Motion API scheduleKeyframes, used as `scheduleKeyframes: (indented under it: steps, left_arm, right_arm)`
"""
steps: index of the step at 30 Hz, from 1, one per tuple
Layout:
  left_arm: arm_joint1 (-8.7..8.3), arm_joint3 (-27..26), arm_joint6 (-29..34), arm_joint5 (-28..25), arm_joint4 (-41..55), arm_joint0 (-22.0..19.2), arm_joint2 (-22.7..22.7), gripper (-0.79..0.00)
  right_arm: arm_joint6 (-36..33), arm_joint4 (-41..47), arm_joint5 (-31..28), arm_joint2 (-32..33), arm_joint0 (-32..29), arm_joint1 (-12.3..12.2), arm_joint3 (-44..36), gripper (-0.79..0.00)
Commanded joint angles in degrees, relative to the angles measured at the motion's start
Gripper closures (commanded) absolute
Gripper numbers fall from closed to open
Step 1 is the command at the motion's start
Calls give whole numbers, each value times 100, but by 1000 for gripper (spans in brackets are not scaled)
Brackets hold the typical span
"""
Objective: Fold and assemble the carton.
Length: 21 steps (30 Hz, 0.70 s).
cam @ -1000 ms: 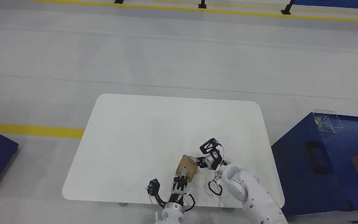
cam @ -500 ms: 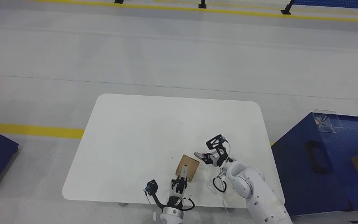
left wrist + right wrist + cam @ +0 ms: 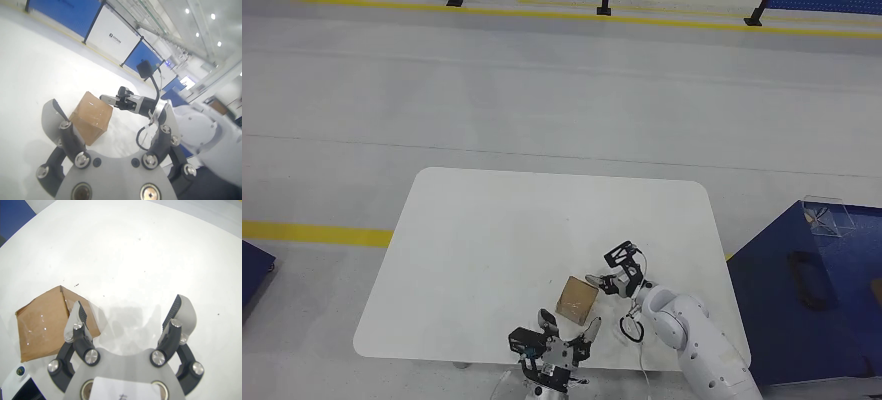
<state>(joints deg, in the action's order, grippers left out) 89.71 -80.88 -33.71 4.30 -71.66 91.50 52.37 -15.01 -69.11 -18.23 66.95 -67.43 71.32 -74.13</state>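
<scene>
Resting on table (image 3: 492, 230), carton (image 3: 576, 296) beside right end effector (image 3: 128, 300), jaws spread

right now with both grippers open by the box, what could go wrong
1. Nothing holds the box. One finger of the open right gripper is right by its corner, so a sideways move could shove or tip it.
2. The open left gripper waits on the box's near side, close to the right one. If both close in together, they might collide.
</scene>
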Motion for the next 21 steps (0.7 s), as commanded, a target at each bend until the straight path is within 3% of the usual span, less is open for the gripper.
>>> scheduleKeyframes:
  steps: [1, 6, 9, 18, 19, 21]
  left_arm:
    - [7, 144, 70, 397, -654, -63, -85, -785]
    - [69, 766, 344, 1582, -1631, -433, -262, -785]
    - [134, 1027, 585, 1987, -1723, -663, -320, -785]
    - [229, 1257, 1226, 2069, -1518, -1005, -314, -785]
    - [234, 1269, 1266, 2045, -1509, -1021, -319, -751]
    - [247, 1278, 1325, 2028, -1506, -1050, -335, -536]
  right_arm:
    - [29, -34, 9, -78, 60, 18, 57, -785]
    - [186, -145, 43, -252, 133, 59, 128, -785]
    - [328, -176, 46, -289, 127, 69, 157, -785]
    - [511, -90, 9, -137, 60, 45, 265, -785]
    - [517, -81, 6, -118, 54, 42, 269, -785]
    - [521, -50, -10, -81, 39, 35, 281, -785]
